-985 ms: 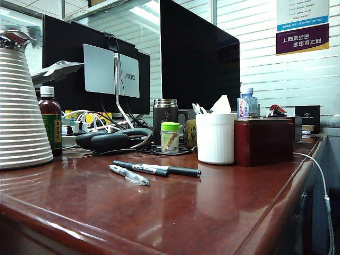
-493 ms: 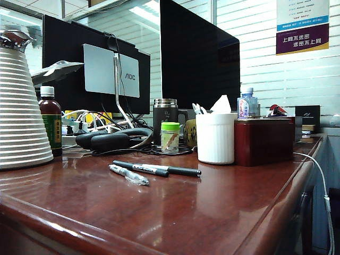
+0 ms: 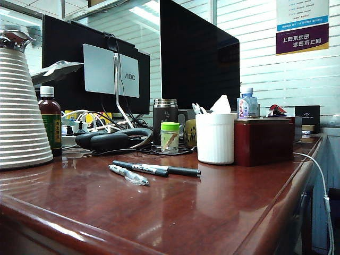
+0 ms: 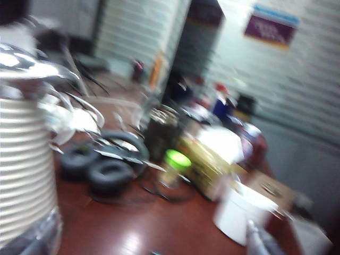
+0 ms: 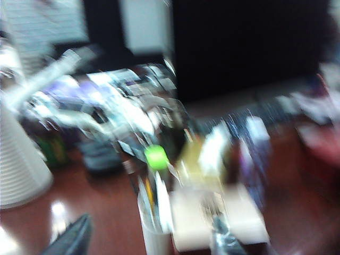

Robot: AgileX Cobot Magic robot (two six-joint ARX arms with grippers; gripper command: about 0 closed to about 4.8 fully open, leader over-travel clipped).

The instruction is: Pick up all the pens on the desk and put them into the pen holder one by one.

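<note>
**Both grippers above the desk, three pens lying loose**

The left gripper [image 4: 149, 248] is seen only at the edge of its own, heavily smeared wrist view. One grey finger [image 4: 260, 240] is made out, and the jaws stand wide open. Ahead of it and to the side of that finger, the white pen holder [image 4: 240, 215] is seen standing on the desk [image 4: 133, 228]. The big ribbed jug [image 4: 24, 164] is found close on the gripper's other side.

The right gripper [image 5: 146, 243] is likewise shown only by its own blurred wrist view. Its dark finger [image 5: 69, 239] and the other finger are seen well apart, so the jaws are partly open and nothing is held. The pen holder [image 5: 154, 234] is seen just ahead of the gripper, between the lines of the two fingers. A green-capped jar [image 5: 156, 157] is seen farther beyond it.

In the exterior view three pens are laid close together on the reddish desk [image 3: 223, 212]. They are a clear pen [image 3: 128, 175], a black labelled pen [image 3: 141, 168] and a black marker [image 3: 178, 170]. The pen holder [image 3: 215, 138] is stood behind them, touching or just beside the dark red box [image 3: 264, 141]. Where the pens lie from either gripper cannot be told.
</note>
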